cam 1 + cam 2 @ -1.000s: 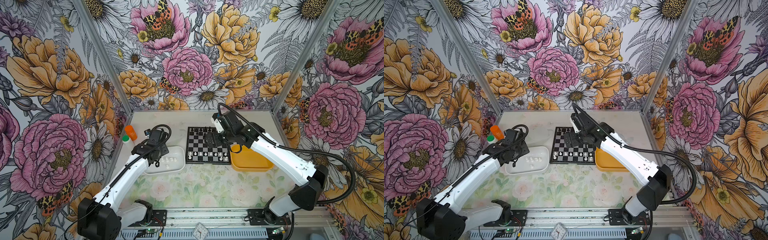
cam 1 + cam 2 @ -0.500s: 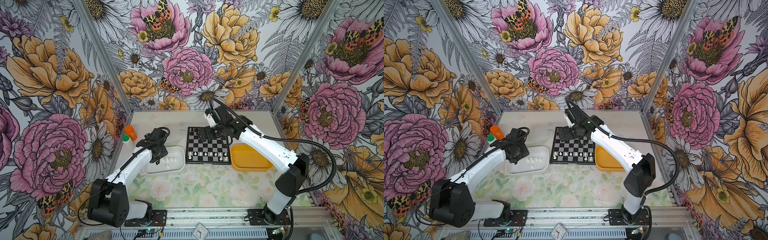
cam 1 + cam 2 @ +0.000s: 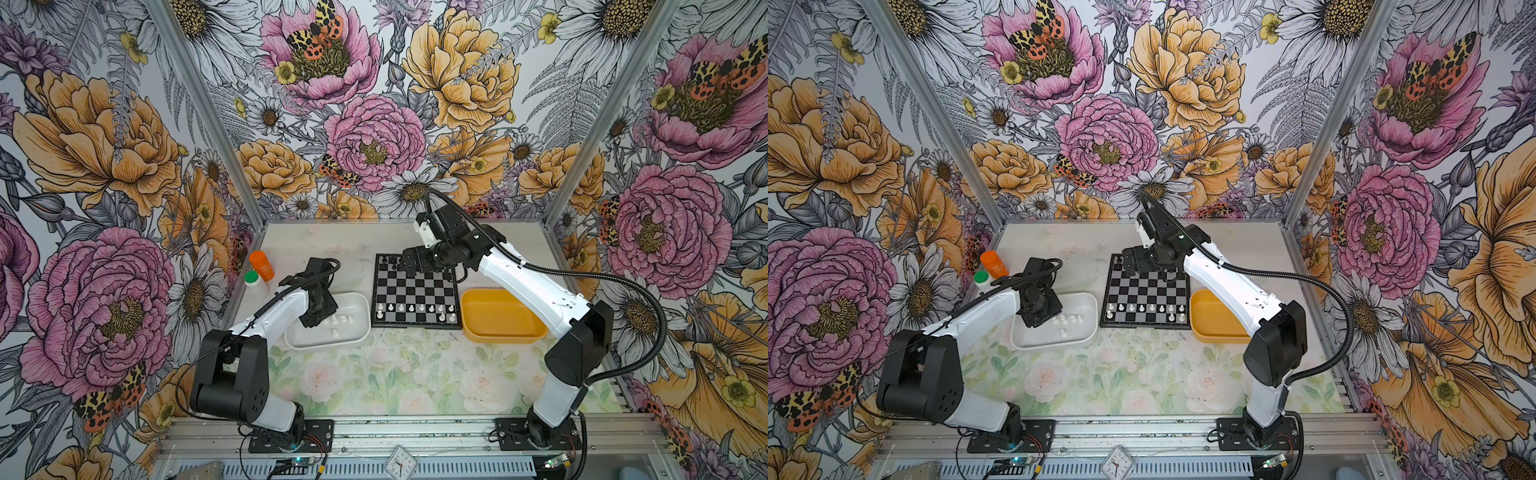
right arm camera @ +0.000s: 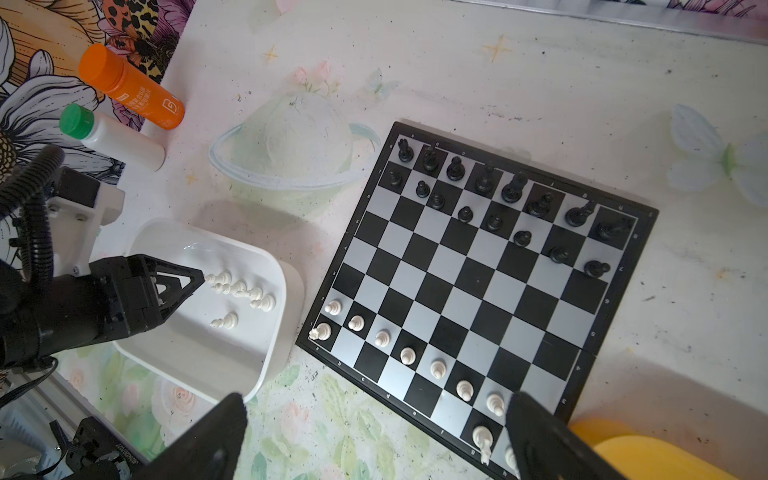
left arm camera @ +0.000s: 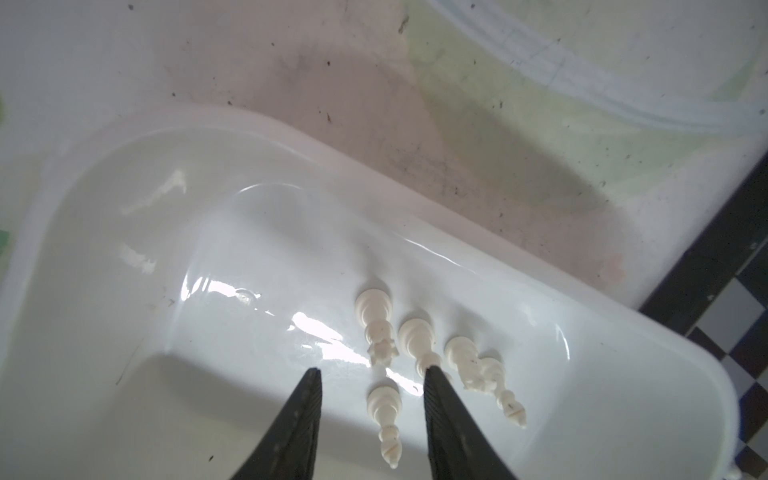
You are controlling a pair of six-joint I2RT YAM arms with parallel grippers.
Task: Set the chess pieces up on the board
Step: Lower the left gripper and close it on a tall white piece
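In both top views the left arm is bent at the elbow. Its forearm reaches over the white tray (image 3: 359, 297), and the left gripper (image 3: 314, 323) points down into it beside the loose white pieces (image 3: 338, 320). The right arm stretches forward and across, holding the right gripper (image 3: 409, 266) high above the near side of the board (image 3: 415, 289). A row of white pieces (image 3: 410, 308) stands along the board's near edge. The yellow tray (image 3: 498, 332) lies just right of the board.

In the left wrist view the left gripper's fingers (image 5: 305, 399) stand partly apart, low in the tray. One fallen piece (image 5: 384, 415) lies between them, and neither finger touches it, so nothing is gripped. One finger covers the tip of a neighbouring piece.

In the right wrist view the right gripper's fingers (image 4: 536, 436) are spread wide with nothing held, high over the board's near side. The black pieces fill the two far rows.
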